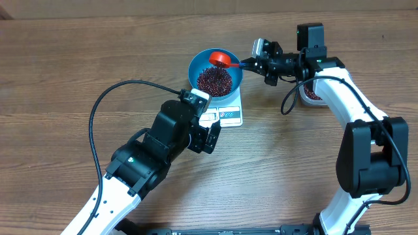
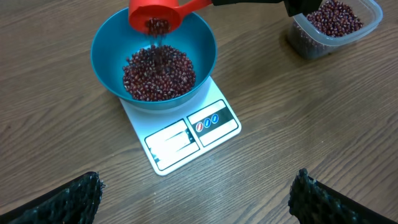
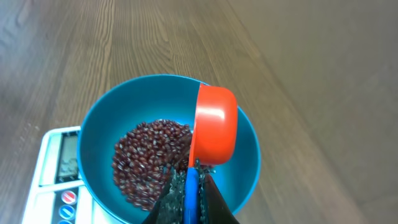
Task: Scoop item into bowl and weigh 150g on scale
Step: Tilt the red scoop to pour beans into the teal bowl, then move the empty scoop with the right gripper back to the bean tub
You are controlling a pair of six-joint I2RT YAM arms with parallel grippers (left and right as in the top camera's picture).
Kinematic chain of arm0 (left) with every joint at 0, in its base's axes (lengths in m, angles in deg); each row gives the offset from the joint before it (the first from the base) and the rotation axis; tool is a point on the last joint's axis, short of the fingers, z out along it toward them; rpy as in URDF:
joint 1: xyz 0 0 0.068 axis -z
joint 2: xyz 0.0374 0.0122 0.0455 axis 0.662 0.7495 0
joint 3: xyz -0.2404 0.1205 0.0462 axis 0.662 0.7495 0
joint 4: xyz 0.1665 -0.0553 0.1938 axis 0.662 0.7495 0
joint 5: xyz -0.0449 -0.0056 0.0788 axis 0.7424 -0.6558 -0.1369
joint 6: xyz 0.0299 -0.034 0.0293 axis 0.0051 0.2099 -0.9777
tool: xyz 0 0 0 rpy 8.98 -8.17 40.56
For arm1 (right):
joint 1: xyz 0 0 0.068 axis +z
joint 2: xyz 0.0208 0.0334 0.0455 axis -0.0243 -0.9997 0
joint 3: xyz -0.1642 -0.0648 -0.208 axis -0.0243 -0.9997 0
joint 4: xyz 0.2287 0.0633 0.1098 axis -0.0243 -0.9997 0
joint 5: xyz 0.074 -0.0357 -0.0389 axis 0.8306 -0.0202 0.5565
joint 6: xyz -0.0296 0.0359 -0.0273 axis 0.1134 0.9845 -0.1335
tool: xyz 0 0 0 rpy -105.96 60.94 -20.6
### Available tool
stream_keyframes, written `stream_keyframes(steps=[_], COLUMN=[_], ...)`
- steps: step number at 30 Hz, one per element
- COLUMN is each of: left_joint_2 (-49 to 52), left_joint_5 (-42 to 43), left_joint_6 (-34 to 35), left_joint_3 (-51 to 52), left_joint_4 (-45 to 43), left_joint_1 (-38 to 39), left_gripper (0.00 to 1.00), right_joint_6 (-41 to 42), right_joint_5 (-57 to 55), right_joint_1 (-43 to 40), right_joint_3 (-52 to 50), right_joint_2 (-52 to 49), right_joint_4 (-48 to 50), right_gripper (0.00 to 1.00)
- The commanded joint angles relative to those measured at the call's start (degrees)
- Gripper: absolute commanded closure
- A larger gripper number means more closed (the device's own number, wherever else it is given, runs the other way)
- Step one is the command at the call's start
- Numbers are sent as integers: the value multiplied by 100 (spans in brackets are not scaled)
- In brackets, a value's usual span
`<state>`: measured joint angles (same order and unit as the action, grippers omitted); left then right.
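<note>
Beans (image 2: 158,73) are tumbling from a red scoop (image 2: 155,15) tipped over the blue bowl (image 2: 102,62), which is sitting on the scale (image 2: 186,140) so each addition registers. The right pincer (image 1: 251,63) is clenching the scoop's handle, and the left pincer (image 2: 196,199) is hanging released above the tabletop (image 2: 311,124).
</note>
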<state>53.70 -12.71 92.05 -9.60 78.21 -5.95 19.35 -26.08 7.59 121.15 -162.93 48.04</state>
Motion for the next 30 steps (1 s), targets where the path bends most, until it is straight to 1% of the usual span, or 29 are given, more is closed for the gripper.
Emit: stream_keyframes(steps=[1, 5, 11, 18, 20, 22, 25, 27, 30], left_joint_2=[-13, -13, -13, -13, -13, -13, -13, -13, -13], left_joint_5=[7, 4, -13, -11, -9, -11, -11, -11, -11], left_joint_6=[-111, -111, -111, -109, -109, -109, -109, -111, -109], left_joint_3=[50, 50, 50, 50, 50, 50, 50, 50, 50], left_joint_4=[-20, -20, -22, -20, -22, -20, -22, -22, -22], left_joint_1=[-24, -24, -24, -24, -24, -24, -24, -24, -24], left_gripper=[1, 0, 0, 1, 0, 1, 1, 0, 1], right_joint_6=[-890, -1377, -1386, -791, -492, -4, 966, 1648, 2868], right_joint_5=[90, 90, 94, 157, 155, 146, -111, -590, -1851], right_joint_1=[24, 24, 24, 22, 22, 13, 7, 7, 7], right_joint_3=[33, 33, 33, 33, 33, 33, 33, 33, 33], right_joint_2=[229, 234, 262, 459, 651, 914, 1338, 1609, 2061], right_joint_4=[42, 74, 297, 118, 13, -57, -83, -116, -330], right_gripper=[96, 96, 96, 96, 96, 96, 96, 96, 96])
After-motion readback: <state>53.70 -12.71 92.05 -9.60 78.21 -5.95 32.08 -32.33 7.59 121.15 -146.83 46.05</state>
